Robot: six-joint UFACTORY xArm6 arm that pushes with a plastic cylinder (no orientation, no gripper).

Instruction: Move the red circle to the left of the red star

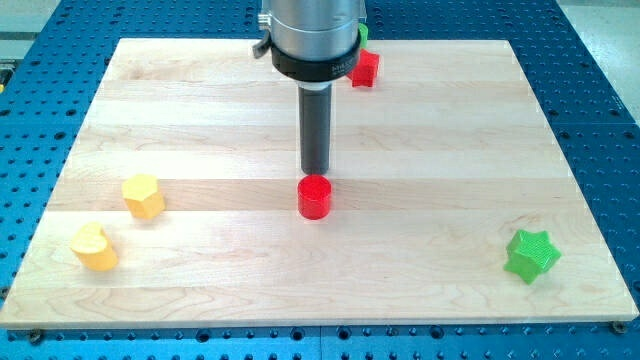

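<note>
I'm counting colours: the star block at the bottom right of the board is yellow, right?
Not quite. The camera view shows the star at the bottom right is green. The yellow blocks sit at the view's left.

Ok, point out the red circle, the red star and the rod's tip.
red circle [314, 196], camera view, its top face.
red star [366, 68], camera view, its visible right part.
my tip [316, 171], camera view, the rod's very end, just above the circle.

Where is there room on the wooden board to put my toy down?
The widest bare patch lies between the red circle and the green star. The view's top-left corner is bare too. It is crowded at the top middle, where my tip and the red star sit.
</note>
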